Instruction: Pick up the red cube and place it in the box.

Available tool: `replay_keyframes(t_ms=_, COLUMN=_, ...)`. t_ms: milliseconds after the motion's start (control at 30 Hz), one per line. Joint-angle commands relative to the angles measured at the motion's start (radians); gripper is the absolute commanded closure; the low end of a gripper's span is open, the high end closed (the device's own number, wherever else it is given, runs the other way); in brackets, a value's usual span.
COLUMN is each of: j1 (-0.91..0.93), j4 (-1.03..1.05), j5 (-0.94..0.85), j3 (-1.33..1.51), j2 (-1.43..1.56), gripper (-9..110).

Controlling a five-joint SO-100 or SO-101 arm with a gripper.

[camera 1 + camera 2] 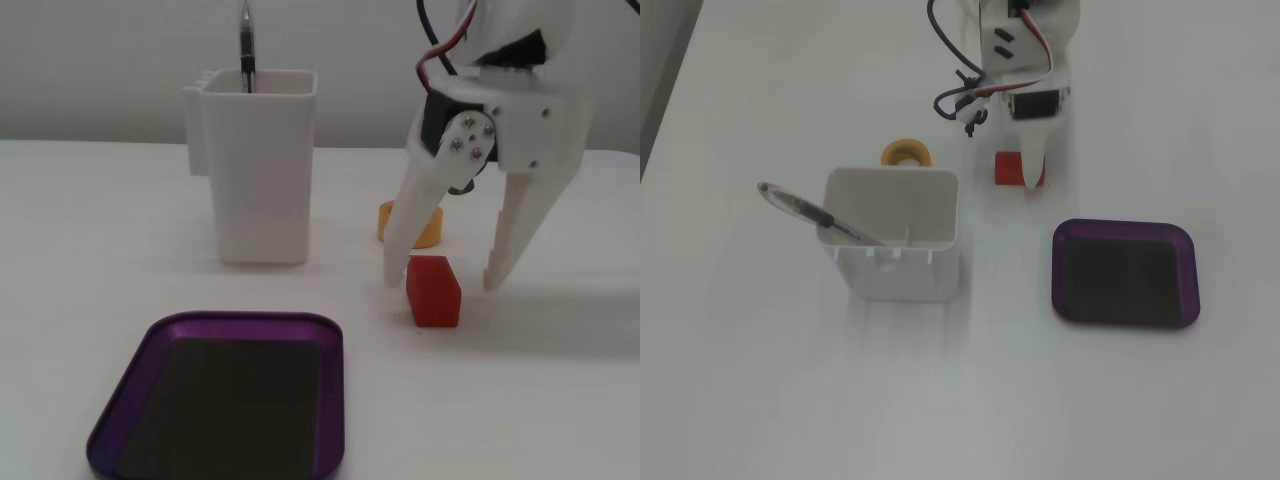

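The red cube lies on the white table, right of centre in a fixed view. In the fixed view from above, only its left part shows beside a white finger. My white gripper is open and points down, one finger on each side of the cube, with gaps between the fingers and the block. From above, the gripper covers the cube's right part. The box is a shallow purple tray with a dark floor, empty, at the lower left. From above, the box sits lower right of the cube.
A yellow tape roll sits just behind the cube, half hidden by my left finger; from above the roll lies left of the cube. A tall white container holds a pen.
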Motion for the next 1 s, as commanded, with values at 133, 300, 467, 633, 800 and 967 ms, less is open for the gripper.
replay_keyframes(t_ms=133, j1=0.005, j4=-0.080, j5=0.005, j3=-0.028, j2=-0.098, gripper=77)
replay_keyframes(t_ms=300, j1=0.000, j4=-0.077, j5=0.003, j3=-0.028, j2=-0.109, gripper=90)
replay_keyframes(t_ms=467, j1=-0.012, j4=-0.063, j5=-0.006, j3=-0.040, j2=-0.106, gripper=102)
replay_keyframes(t_ms=633, j1=-0.015, j4=-0.003, j5=-0.009, j3=-0.043, j2=-0.064, gripper=102)
replay_keyframes(t_ms=800, j1=-0.063, j4=0.012, j5=-0.055, j3=-0.035, j2=0.126, gripper=102)
replay_keyframes(t_ms=967, j1=-0.155, j4=0.078, j5=-0.094, j3=-0.041, j2=0.325, gripper=102)
